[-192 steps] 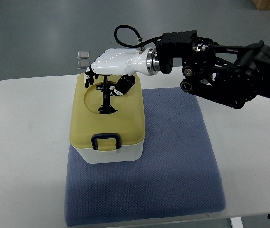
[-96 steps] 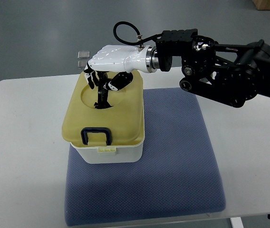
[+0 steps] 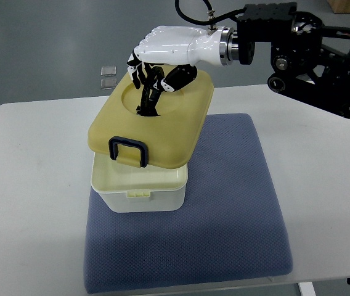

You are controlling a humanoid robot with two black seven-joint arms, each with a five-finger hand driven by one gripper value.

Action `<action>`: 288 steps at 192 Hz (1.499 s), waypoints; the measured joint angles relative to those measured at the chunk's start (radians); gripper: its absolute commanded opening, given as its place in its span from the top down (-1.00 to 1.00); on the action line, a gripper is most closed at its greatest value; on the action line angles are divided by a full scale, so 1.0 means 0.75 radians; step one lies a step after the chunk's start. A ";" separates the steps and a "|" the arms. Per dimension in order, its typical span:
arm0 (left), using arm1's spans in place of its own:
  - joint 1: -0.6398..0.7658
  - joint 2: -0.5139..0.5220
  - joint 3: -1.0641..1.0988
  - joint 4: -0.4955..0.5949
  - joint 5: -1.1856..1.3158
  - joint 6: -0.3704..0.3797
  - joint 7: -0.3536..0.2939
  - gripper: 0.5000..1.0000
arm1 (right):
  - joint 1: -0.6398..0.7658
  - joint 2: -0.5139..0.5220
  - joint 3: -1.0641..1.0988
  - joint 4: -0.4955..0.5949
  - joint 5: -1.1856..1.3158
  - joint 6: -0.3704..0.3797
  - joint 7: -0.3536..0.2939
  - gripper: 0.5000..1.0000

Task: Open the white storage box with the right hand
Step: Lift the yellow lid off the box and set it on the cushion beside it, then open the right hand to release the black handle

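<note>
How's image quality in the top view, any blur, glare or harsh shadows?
Top view: even, soft lighting; sharp on the lid and right hand, no motion blur. Mild sheen on the hand's white shell, no blown glare. Only faint shadow on the blue mat beside the white box.

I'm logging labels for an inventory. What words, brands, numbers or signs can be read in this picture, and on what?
None can be read. The yellow plastic lid, white storage box, blue fabric mat and white robot right hand show no print.
</note>
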 measured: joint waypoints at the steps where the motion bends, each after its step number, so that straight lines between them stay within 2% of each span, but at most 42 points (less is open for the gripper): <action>1: 0.000 0.000 0.000 0.000 0.000 0.000 0.000 -1.00 | 0.000 -0.005 0.000 0.003 0.000 0.000 0.000 1.00; 27: 0.000 0.000 0.000 0.000 0.000 0.000 0.000 -1.00 | -0.003 -0.146 0.000 0.076 0.004 0.001 0.025 1.00; 71: 0.000 0.000 0.000 0.000 0.001 0.000 0.000 -1.00 | -0.034 -0.389 -0.016 0.108 0.008 0.001 0.132 1.00; 113: 0.000 0.000 0.002 -0.010 0.002 0.000 0.002 -1.00 | -0.165 -0.517 -0.027 0.105 -0.003 -0.006 0.196 1.00; 169: 0.000 0.000 0.001 -0.012 0.002 0.000 0.002 -1.00 | -0.380 -0.551 -0.058 0.098 -0.052 -0.073 0.206 1.00; 222: 0.000 0.000 0.002 -0.012 0.002 0.000 0.002 -1.00 | -0.420 -0.509 -0.178 0.098 -0.057 -0.212 0.206 1.00; 288: 0.000 0.000 0.002 -0.012 0.002 0.000 0.002 -1.00 | -0.477 -0.413 -0.184 0.101 -0.058 -0.273 0.215 1.00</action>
